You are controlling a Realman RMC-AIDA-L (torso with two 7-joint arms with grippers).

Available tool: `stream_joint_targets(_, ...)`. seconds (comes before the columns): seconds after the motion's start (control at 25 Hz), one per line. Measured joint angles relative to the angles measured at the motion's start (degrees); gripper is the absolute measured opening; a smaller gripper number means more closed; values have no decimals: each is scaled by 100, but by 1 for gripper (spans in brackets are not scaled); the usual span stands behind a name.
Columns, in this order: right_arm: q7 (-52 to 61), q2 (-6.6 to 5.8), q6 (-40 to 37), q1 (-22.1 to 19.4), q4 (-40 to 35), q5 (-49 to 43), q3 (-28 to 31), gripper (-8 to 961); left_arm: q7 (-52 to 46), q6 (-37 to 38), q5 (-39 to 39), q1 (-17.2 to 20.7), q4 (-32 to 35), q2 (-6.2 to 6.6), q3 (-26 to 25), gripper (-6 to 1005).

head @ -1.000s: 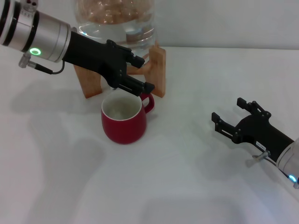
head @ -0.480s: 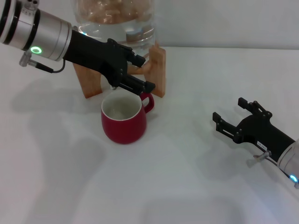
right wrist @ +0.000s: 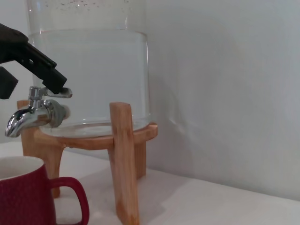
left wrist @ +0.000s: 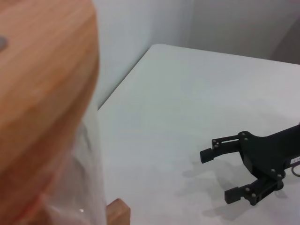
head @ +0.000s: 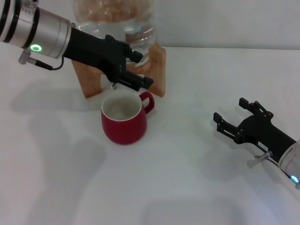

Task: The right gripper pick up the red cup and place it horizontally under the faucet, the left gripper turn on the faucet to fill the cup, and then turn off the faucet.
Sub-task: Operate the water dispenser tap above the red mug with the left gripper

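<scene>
Your left gripper (head: 136, 70) has its jaws spread around the faucet (right wrist: 35, 110) lever, above the red cup (head: 123, 117) standing upright on the worktop (head: 187, 178) under the spout, while your right gripper (head: 234, 117) rests well apart, jaws spread and holding nothing.

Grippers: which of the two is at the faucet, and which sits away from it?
The left gripper, green light on its wrist, is at the faucet above the red cup. The right gripper rests open, far off on the table.

Shiny chrome faucet (right wrist: 35, 112), glossy red cup (head: 123, 123), wooden stand (right wrist: 123, 159).
</scene>
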Motion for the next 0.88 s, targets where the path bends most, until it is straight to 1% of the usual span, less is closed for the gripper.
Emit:
stream_joint_targets(0.36, -5, 0, 1, 0, 1, 0, 6, 875, 36, 11, 0, -11, 48, 1, 0, 870)
stream_joint_targets(0.48, -13, -2, 1, 0, 1, 0, 6, 875, 46, 56, -33, -15, 154, 0, 0, 871)
stream_joint_targets(0.76, -24, -9, 1, 0, 1, 0, 7, 875, 140, 216, -446, -28, 312, 2, 0, 871)
stream_joint_targets(0.88, -25, -10, 1, 0, 0, 0, 12, 875, 216, 267, -878, 41, 341, -2, -1, 870)
